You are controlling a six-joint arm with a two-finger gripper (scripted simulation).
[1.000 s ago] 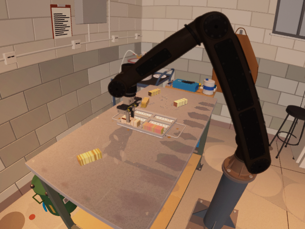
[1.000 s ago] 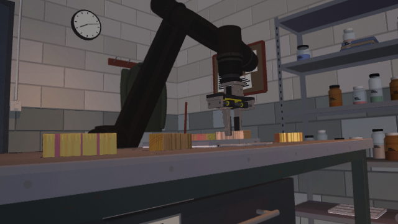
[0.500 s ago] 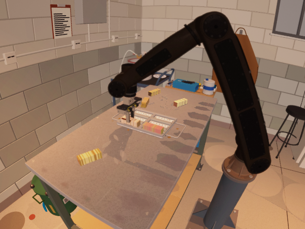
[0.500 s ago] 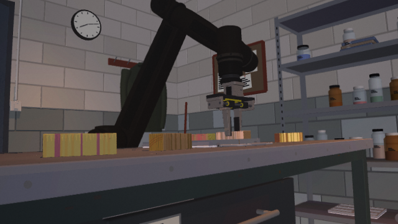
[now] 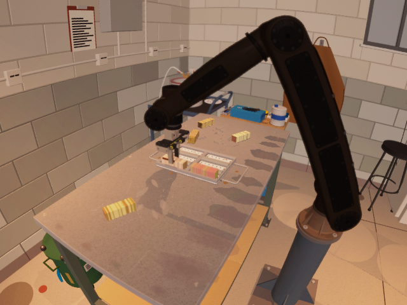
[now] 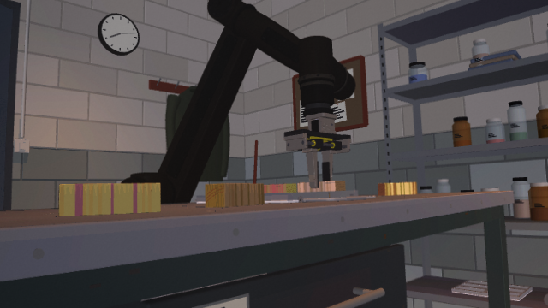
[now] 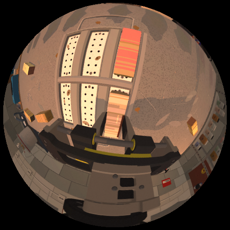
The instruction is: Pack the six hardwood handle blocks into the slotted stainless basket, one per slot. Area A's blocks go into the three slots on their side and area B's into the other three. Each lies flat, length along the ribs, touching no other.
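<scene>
A pale striped handle block (image 5: 174, 162) (image 7: 116, 111) lies lengthwise in the near-left slot of the slotted basket (image 5: 196, 161) (image 7: 97, 76), where my gripper (image 5: 170, 158) (image 6: 320, 183) (image 7: 113, 129) stands closed around it. A red-orange block (image 5: 205, 170) (image 7: 128, 52) fills the slot in the same row at the other end. The other slots show only perforated floor. Three blocks (image 5: 206, 122) (image 5: 193, 136) (image 5: 241, 136) lie loose on the table beyond the basket. Another yellow block (image 5: 119, 208) (image 6: 397, 188) lies alone toward the near end.
The arm's dark links (image 5: 305, 108) arch over the table's right edge from a pedestal (image 5: 297, 262) on the floor. A blue box (image 5: 247, 113) and a white-and-blue jar (image 5: 278, 115) sit at the far end. A shelf unit of bottles (image 6: 492, 128) stands beyond the table.
</scene>
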